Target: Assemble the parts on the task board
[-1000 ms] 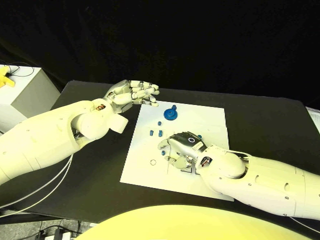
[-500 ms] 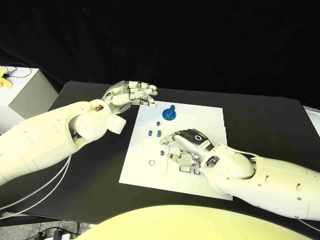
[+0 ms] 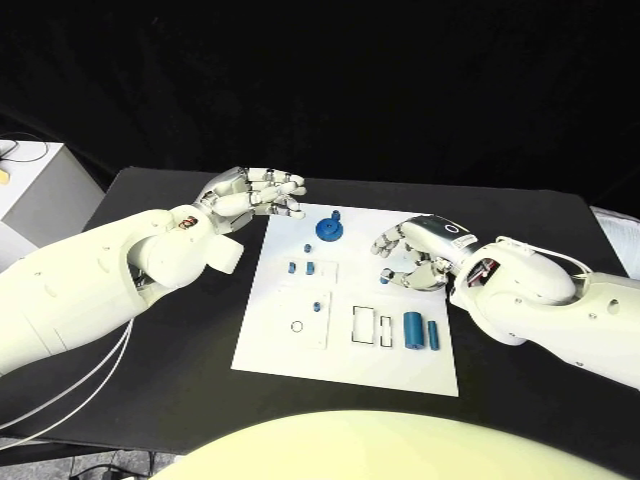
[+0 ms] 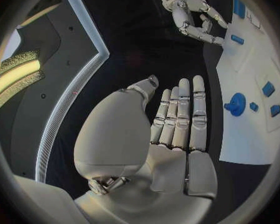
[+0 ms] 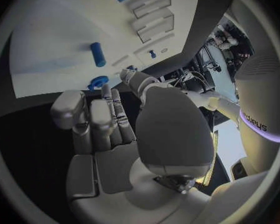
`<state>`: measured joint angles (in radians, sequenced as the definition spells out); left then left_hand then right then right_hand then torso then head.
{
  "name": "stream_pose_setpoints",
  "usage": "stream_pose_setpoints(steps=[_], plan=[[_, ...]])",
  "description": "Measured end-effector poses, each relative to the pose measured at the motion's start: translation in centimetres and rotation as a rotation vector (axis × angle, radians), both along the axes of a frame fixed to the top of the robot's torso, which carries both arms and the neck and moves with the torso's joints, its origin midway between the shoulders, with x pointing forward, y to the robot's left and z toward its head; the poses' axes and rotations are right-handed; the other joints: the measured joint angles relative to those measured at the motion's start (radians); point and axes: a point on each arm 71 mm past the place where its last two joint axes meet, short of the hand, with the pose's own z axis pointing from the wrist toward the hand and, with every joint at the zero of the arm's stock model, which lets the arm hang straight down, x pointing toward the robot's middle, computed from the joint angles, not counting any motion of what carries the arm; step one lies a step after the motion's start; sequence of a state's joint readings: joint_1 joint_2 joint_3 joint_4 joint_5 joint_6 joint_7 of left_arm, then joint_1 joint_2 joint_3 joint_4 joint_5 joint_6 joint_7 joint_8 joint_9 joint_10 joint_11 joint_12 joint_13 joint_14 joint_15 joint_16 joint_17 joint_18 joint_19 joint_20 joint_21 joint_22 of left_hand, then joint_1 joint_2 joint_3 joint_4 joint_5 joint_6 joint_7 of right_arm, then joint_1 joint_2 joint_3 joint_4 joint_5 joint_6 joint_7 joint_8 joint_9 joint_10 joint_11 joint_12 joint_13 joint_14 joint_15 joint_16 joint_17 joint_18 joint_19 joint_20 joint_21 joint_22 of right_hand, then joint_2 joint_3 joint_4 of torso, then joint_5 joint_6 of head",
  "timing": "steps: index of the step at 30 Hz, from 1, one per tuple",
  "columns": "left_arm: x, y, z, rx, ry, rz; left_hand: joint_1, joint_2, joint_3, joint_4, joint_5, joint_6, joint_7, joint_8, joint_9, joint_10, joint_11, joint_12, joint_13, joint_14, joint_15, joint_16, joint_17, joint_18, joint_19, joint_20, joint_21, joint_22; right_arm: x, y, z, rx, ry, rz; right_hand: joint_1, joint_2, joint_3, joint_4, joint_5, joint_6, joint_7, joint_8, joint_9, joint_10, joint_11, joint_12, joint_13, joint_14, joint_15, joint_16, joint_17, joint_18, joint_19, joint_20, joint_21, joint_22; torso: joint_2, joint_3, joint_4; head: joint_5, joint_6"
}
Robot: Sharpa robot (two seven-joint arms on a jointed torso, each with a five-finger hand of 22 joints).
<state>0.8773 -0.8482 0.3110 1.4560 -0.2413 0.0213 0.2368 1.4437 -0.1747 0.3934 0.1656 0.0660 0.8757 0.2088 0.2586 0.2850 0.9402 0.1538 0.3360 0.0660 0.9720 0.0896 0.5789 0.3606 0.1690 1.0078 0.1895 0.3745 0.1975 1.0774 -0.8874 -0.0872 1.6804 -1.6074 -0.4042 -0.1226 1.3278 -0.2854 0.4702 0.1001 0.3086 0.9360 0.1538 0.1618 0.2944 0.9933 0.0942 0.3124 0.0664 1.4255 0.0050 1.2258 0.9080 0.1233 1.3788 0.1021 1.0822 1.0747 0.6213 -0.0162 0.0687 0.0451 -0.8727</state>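
So the task board (image 3: 284,345) is lying flat in the middle of the black worktop (image 3: 551,240). Near its front edge, a blue cylinder (image 3: 412,325) and a thinner blue pin (image 3: 433,335) lie beside the rectangular slots (image 3: 365,324). A round blue knob piece (image 3: 329,230) sits at the far end. The left hand (image 3: 251,193) hovers off the board's far-left corner, fingers curled on nothing. The right hand (image 3: 421,250) is over the board's right edge, fingers curled, nothing visibly grasped.

No readable text on the board (image 3: 284,345), parts or hands. Faint grey lettering on the robot's white body, beside a purple band in the right wrist view, too small to read.
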Motion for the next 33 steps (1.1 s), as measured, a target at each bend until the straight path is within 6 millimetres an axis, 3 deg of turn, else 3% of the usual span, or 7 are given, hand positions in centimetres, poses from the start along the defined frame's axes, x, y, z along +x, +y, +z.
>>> stream_pose_setpoints(steps=[3,10,13,22,27,30,33], plan=[[-0.1,0.0,-0.2,0.000,0.004,0.000,0.000,0.000,0.000,0.000,0.000,0.000,0.000,0.000,0.000,0.000,0.000,0.000,0.000,0.000,0.000,0.000,0.000,0.000,0.000,0.000,0.000,0.000,0.3,-0.6,0.0,-0.028,0.009,-0.005,0.000,0.000,-0.055,0.003,0.011,0.003,-0.003,0.000,0.000,-0.010,-0.009,-0.008,0.000,0.000,0.000,-0.005,-0.006,0.000,0.000,0.000,-0.011,-0.006,0.000,0.0001,0.0004,-0.002,0.000],[-0.2,0.1,-0.4,0.001,0.008,0.000,0.000,0.000,0.000,0.000,0.000,0.000,0.000,0.000,0.000,0.000,0.000,0.000,0.001,0.000,0.000,0.000,0.000,0.000,0.000,0.000,0.000,0.000,0.7,-0.9,-0.2,-0.080,0.009,0.005,0.047,0.046,-0.180,0.030,-0.001,0.000,-0.012,0.000,-0.004,-0.042,0.002,-0.021,0.001,0.000,0.000,-0.020,-0.027,0.000,0.000,0.000,-0.043,-0.028,0.001,0.0003,0.0026,-0.002,0.000],[-0.2,0.1,-0.4,0.001,0.008,0.000,0.000,0.000,0.000,0.000,0.000,0.000,0.000,0.000,0.000,0.000,0.000,0.000,0.001,0.000,0.000,0.000,0.000,0.000,0.000,0.000,0.000,0.000,0.9,-0.8,-0.4,-0.100,0.011,0.011,0.058,0.052,-0.204,0.040,-0.001,-0.001,-0.014,-0.004,-0.005,-0.045,-0.002,-0.021,0.001,-0.004,0.004,-0.023,-0.030,0.000,0.000,0.000,-0.049,-0.031,0.001,-0.0006,0.0028,-0.002,0.000],[-0.2,0.1,-0.4,0.001,0.009,-0.001,0.000,0.000,0.000,0.000,0.000,0.000,0.000,0.000,0.000,0.000,0.000,0.000,0.001,0.000,0.000,0.000,0.000,0.000,0.000,0.000,0.000,0.000,1.2,-0.3,-1.2,-0.141,0.022,0.024,0.081,0.069,-0.207,0.043,-0.007,-0.001,-0.014,-0.004,-0.007,-0.045,-0.002,-0.021,0.003,-0.004,0.004,-0.023,-0.027,0.000,0.000,0.000,-0.049,-0.028,0.001,-0.0011,0.0029,0.001,0.000],[-0.2,0.1,-0.4,0.002,0.009,-0.002,0.000,0.000,0.000,0.000,0.000,0.000,0.000,0.000,0.000,0.000,0.000,0.000,0.001,0.000,0.000,0.000,0.000,0.000,0.000,0.000,0.000,0.000,1.2,0.0,-1.6,-0.155,0.030,0.030,0.095,0.069,-0.184,0.066,-0.007,0.026,-0.008,-0.004,-0.007,-0.005,-0.008,-0.008,0.005,0.002,-0.002,-0.017,-0.013,0.000,0.007,-0.007,-0.037,-0.010,0.001,-0.0011,0.0029,0.001,0.000],[-0.2,0.1,-0.4,0.002,0.009,-0.002,0.000,0.000,0.000,0.000,0.000,0.000,0.000,0.000,0.000,0.000,0.000,0.000,0.001,0.000,0.000,0.000,0.000,0.000,0.000,0.000,0.000,0.000,1.1,0.2,-1.9,-0.161,0.035,0.034,0.102,0.072,-0.155,0.076,-0.013,0.040,-0.012,0.004,-0.007,0.022,-0.010,-0.008,0.004,0.007,-0.007,-0.005,0.004,0.000,0.020,-0.009,-0.017,0.010,0.001,-0.0009,0.0028,0.002,0.000],[-0.2,0.1,-0.4,0.002,0.010,-0.002,0.000,0.000,0.000,0.000,0.000,0.000,0.000,0.000,0.000,0.000,0.000,0.000,0.001,0.000,0.000,0.000,0.000,0.000,0.000,0.000,0.000,0.000,1.0,0.3,-2.1,-0.168,0.042,0.037,0.113,0.061,-0.085,0.094,-0.064,0.077,-0.014,0.015,-0.005,0.072,-0.012,-0.016,0.001,0.018,-0.011,0.015,0.033,-0.010,0.034,-0.012,0.016,0.043,0.001,-0.0008,0.0028,0.000,0.000]])
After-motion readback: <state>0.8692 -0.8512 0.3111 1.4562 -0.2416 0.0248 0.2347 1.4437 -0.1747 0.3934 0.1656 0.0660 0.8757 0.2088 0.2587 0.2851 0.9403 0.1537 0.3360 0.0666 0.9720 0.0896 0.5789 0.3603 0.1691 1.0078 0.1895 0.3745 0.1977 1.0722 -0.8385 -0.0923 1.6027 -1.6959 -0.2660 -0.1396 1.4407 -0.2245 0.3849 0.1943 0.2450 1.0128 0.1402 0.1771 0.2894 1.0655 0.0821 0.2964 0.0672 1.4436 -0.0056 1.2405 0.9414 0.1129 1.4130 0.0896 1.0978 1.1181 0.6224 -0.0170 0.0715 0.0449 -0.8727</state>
